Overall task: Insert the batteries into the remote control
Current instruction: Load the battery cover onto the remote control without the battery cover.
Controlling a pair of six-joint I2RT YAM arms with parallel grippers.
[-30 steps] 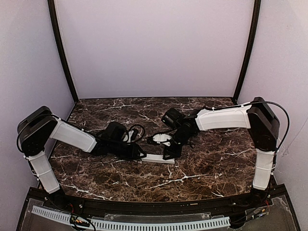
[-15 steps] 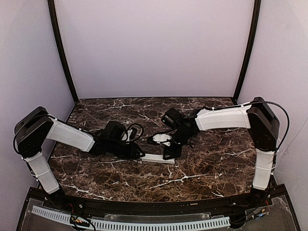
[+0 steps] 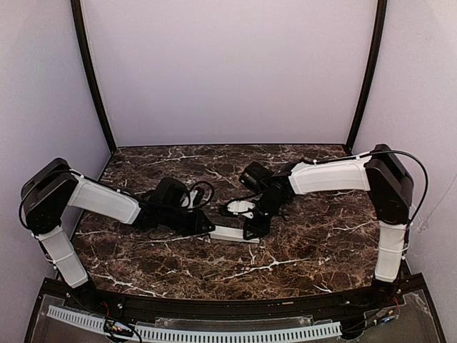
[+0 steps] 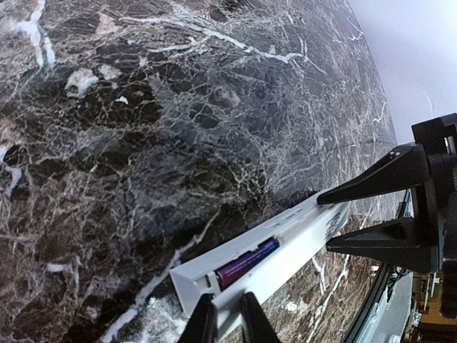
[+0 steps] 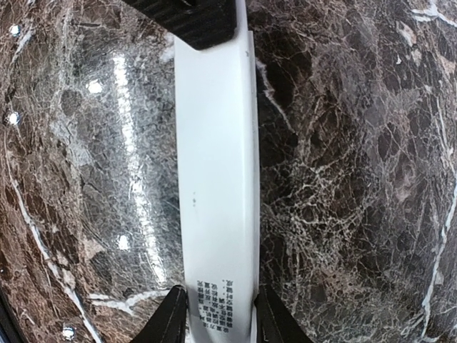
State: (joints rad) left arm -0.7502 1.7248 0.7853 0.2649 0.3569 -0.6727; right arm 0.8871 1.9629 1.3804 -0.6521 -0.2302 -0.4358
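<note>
- We see the remote control [image 3: 234,234] lying on the dark marbled worktop [image 3: 300,250], just ahead of the arm bases. It runs left to right between the two arms.
- Our left end effector [image 4: 227,299] is closed narrowly on the remote control's left end, pinching a side wall of the open battery compartment [image 4: 293,223].
- A purple battery [image 4: 246,261] lies lengthwise in that compartment, near the held end.
- Our right end effector [image 5: 221,293] straddles the other end, one finger just beside each long edge at the printed label [image 5: 218,307]. We cannot tell whether they press or stand slightly clear.
- Farther off, the worktop runs on to the pale back wall [image 3: 228,71].
</note>
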